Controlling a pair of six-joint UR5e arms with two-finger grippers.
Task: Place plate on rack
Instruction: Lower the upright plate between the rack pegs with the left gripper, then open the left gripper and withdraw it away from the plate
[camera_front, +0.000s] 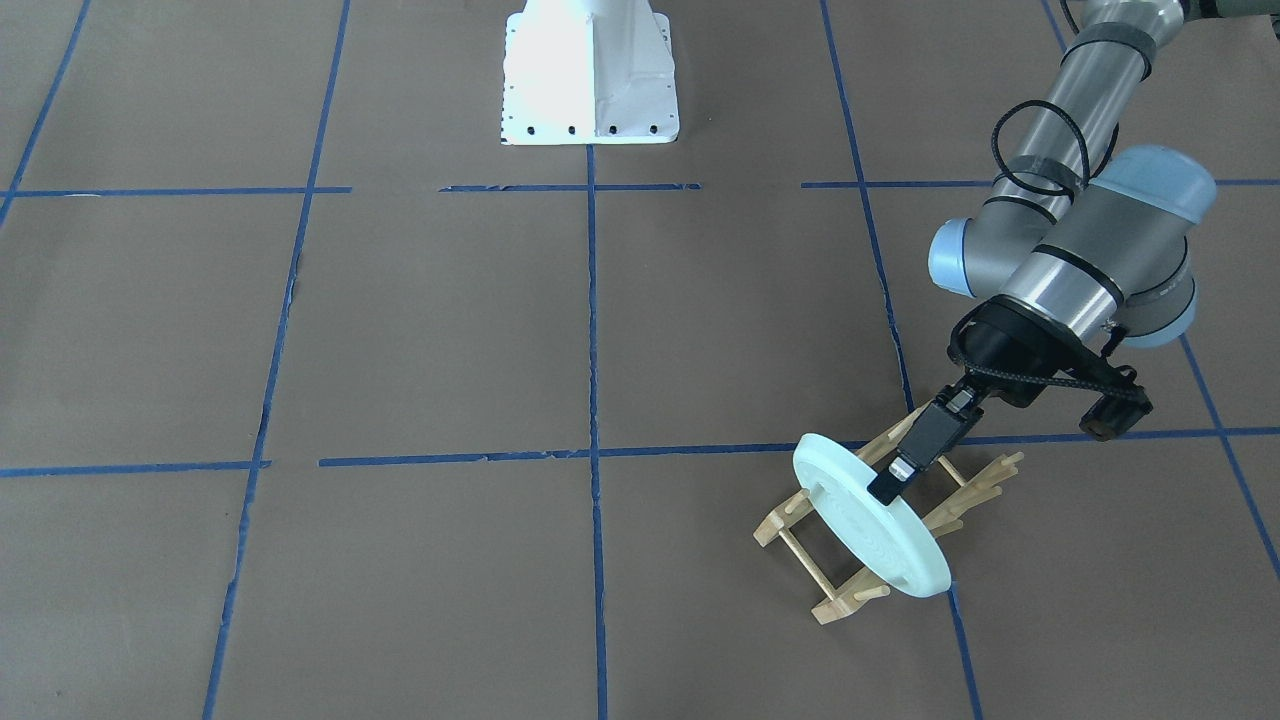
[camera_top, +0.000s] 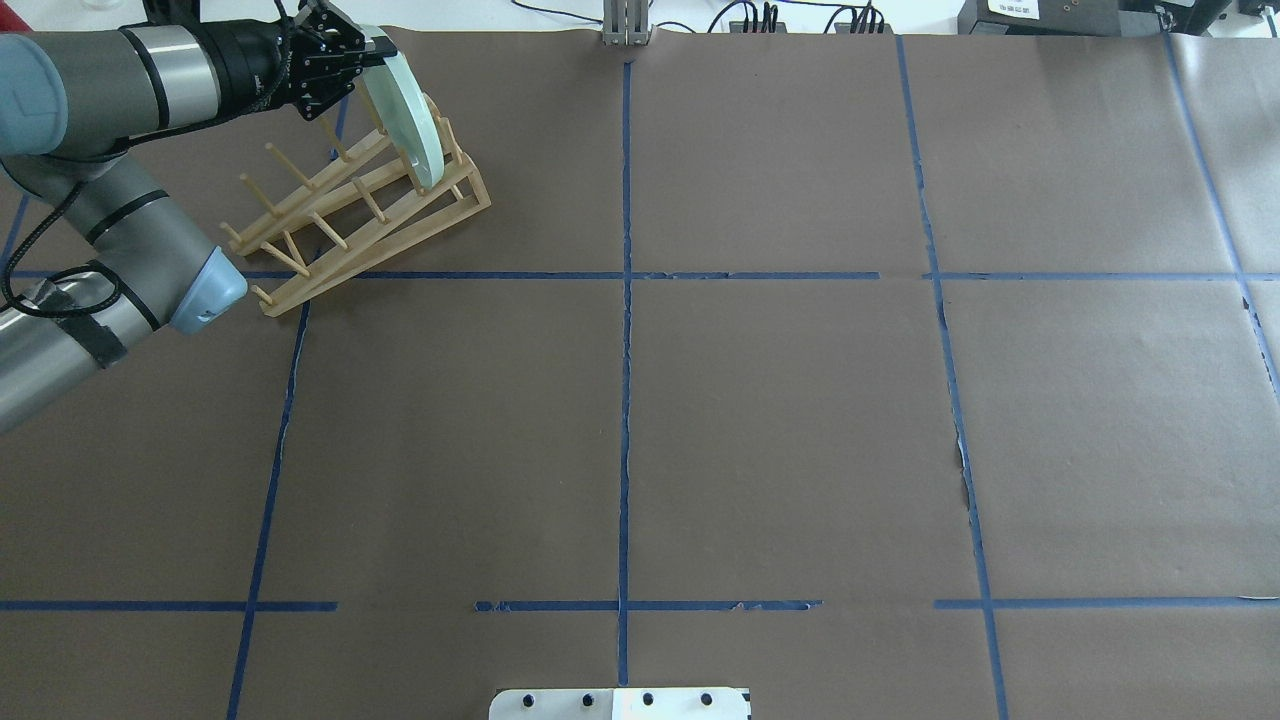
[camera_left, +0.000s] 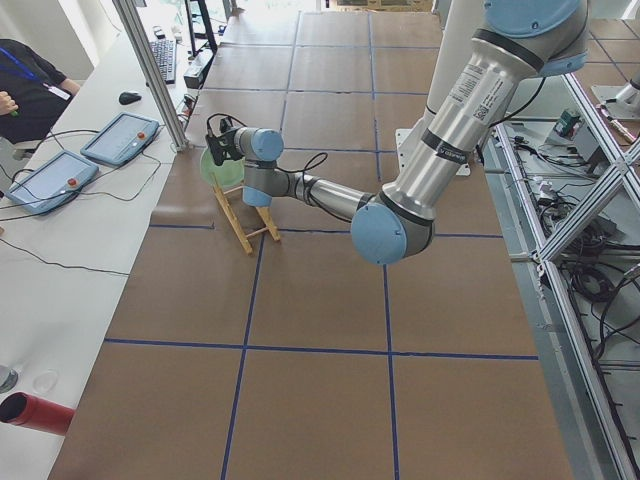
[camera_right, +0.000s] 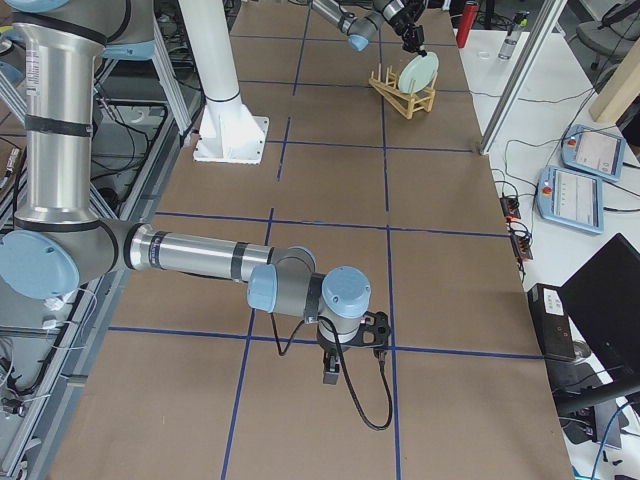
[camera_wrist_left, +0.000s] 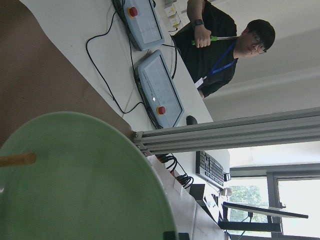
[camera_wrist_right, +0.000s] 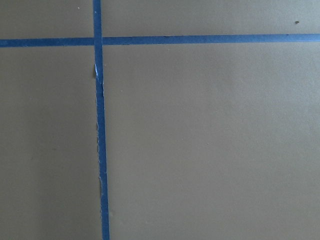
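Note:
The pale mint-green plate (camera_front: 860, 520) stands on edge, tilted, between the pegs at one end of the light-wood rack (camera_front: 835, 603). In the overhead view the plate (camera_top: 408, 120) and the rack (camera_top: 290, 295) are at the far left of the table. My left gripper (camera_front: 882, 490) is shut on the plate's upper rim, one finger across its face; it also shows in the overhead view (camera_top: 372, 48). The left wrist view shows the plate (camera_wrist_left: 75, 185) close up with a peg in front of it. My right gripper (camera_right: 330, 375) hangs low over bare table; I cannot tell whether it is open or shut.
The white robot base (camera_front: 590, 75) stands at the table's middle edge. Blue tape lines (camera_top: 625, 400) grid the brown table. Beyond the table edge near the rack are an aluminium post (camera_wrist_left: 225, 132), two tablets (camera_wrist_left: 157, 90) and an operator (camera_wrist_left: 220, 45).

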